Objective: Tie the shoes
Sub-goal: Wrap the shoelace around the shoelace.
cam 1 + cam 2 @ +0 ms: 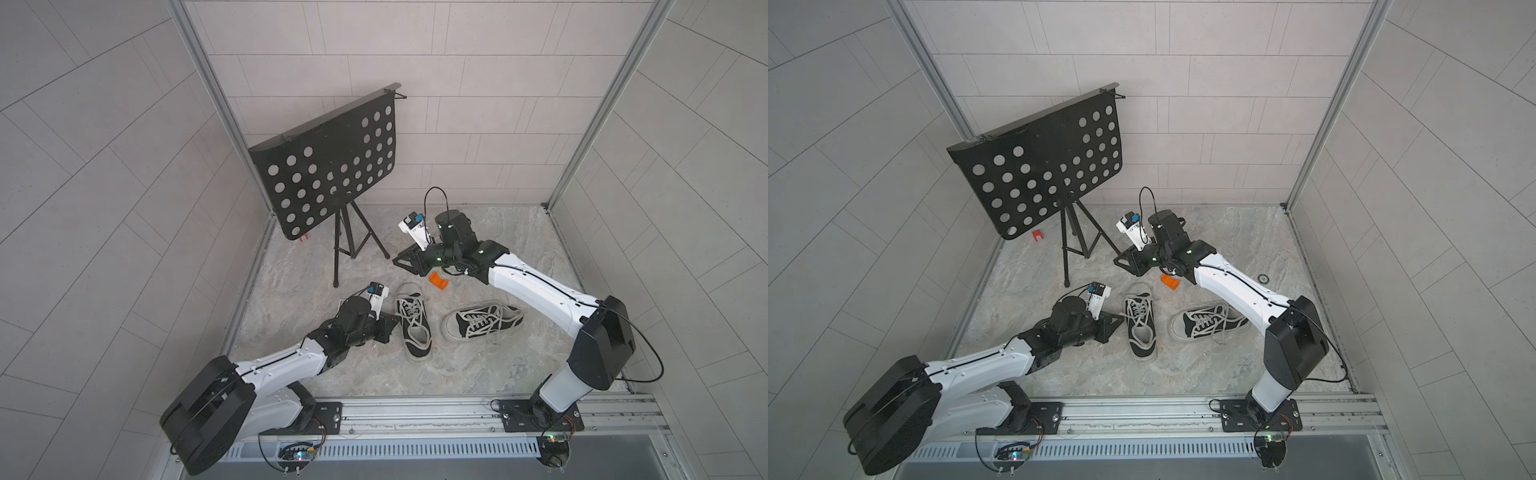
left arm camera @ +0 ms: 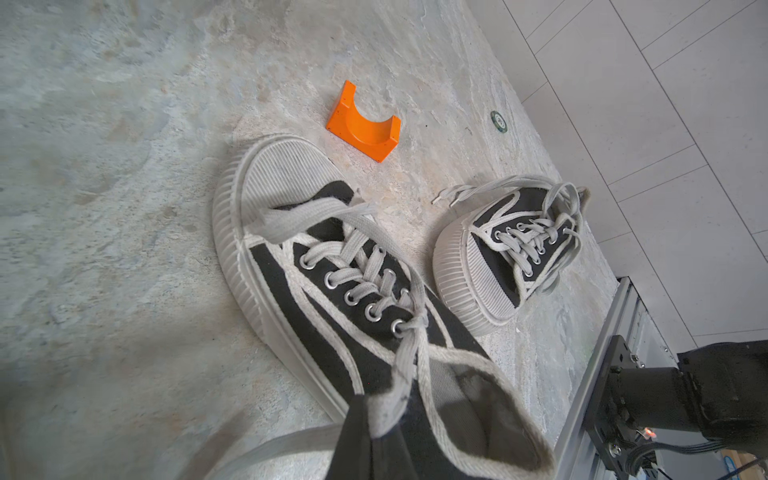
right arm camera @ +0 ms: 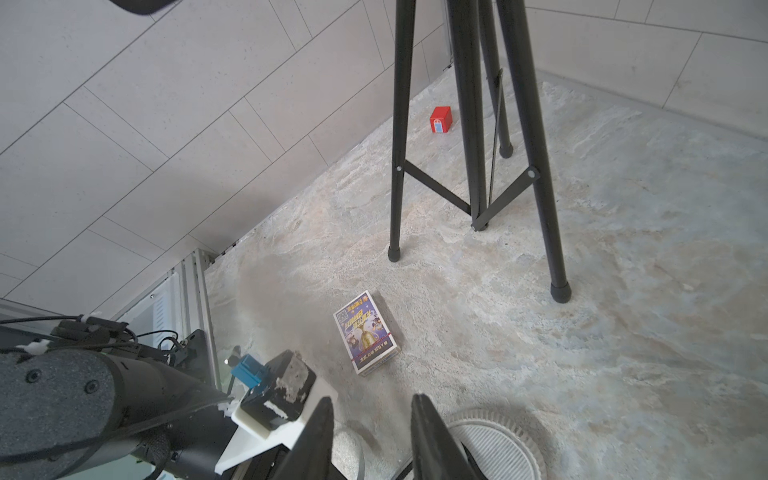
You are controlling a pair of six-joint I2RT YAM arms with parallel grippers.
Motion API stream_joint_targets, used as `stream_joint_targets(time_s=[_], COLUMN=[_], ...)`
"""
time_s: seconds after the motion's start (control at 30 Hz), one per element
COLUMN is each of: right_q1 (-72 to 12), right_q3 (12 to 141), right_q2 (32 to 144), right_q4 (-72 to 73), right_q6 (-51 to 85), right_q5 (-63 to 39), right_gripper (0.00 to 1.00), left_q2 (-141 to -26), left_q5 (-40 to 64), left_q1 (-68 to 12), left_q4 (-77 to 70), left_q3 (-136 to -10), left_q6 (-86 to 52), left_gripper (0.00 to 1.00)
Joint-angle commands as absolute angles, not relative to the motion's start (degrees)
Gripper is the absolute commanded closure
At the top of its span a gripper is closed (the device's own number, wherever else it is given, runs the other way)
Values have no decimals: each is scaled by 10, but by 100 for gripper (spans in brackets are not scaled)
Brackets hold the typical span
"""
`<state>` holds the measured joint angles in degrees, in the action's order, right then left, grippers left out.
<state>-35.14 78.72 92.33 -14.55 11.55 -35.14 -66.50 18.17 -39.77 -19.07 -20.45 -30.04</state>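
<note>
My left gripper [image 1: 390, 326], pressed shut, seems to pinch a lace [image 2: 403, 361] of the shoe [image 1: 411, 328] just nearer me than the orange block [image 1: 438, 283], toe toward it. Right gripper [image 3: 374, 401], spread and empty, hovers just past the block.

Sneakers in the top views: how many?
2. First sneaker lies beside the left gripper, toe toward the back wall; second sneaker lies crosswise right of it, toe toward the first. The arms hide some floor.

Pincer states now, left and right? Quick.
Left pincer: shut, pinching a shoe lace.
Right pincer: open, nothing between the jaws.
</note>
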Motion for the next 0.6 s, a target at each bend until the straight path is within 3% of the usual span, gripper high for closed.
stream_joint_targets(time_s=[0.0, 0.27, 0.57], right_q1=[-351, -343, -344], right_q3=[727, 554, 538], right_q2=[893, 847, 908], right_q4=[-147, -70, -17], right_q6=[107, 96, 88], right_q5=[-343, -415, -480], right_gripper=[61, 52, 46], left_q2=[-662, -706, -737], left_q5=[193, 230, 257], left_q1=[-392, -390, -390], left_q4=[-204, -233, -239], left_q3=[-213, -235, -254], left_q6=[-299, -291, -283], left_gripper=[98, 97, 98])
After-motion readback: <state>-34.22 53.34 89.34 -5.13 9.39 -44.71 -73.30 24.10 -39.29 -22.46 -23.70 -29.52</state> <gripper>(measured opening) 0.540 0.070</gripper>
